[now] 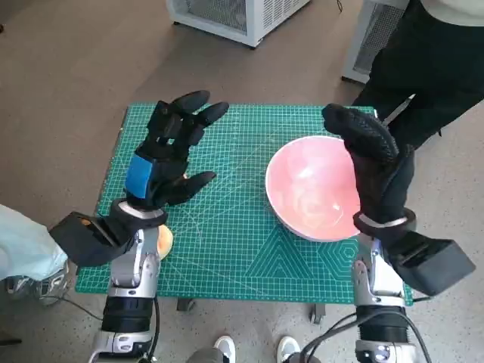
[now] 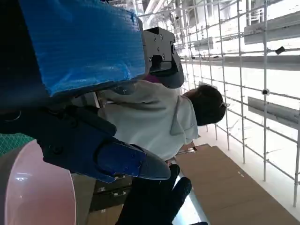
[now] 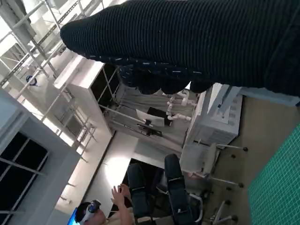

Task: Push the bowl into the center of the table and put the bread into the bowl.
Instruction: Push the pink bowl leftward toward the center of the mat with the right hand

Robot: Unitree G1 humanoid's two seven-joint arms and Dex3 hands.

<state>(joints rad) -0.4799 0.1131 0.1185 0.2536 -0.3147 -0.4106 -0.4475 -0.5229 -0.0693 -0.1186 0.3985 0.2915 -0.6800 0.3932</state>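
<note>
- Left hand (image 1: 168, 155) up over the green mat (image 1: 227, 234), fingers spread, gripping nothing.
- Bread (image 1: 164, 240) just peeking out beneath that left wrist, near the table's front-left edge.
- Open green mat between bread and bowl.
- Pink bowl (image 1: 310, 189) right of center, empty.
- Right hand (image 1: 374, 162) raised at the bowl's right rim, fingers curled together, holding nothing; contact impossible to tell.

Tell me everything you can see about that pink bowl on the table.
The bowl is pale pink, round and glossy, probably plastic, with light glinting inside. It sits upright and empty on the green mat, toward the robot's right side rather than the middle. The gloved right hand is raised at its outer rim; whether it touches is unclear. The left wrist view shows its rim too.
</note>
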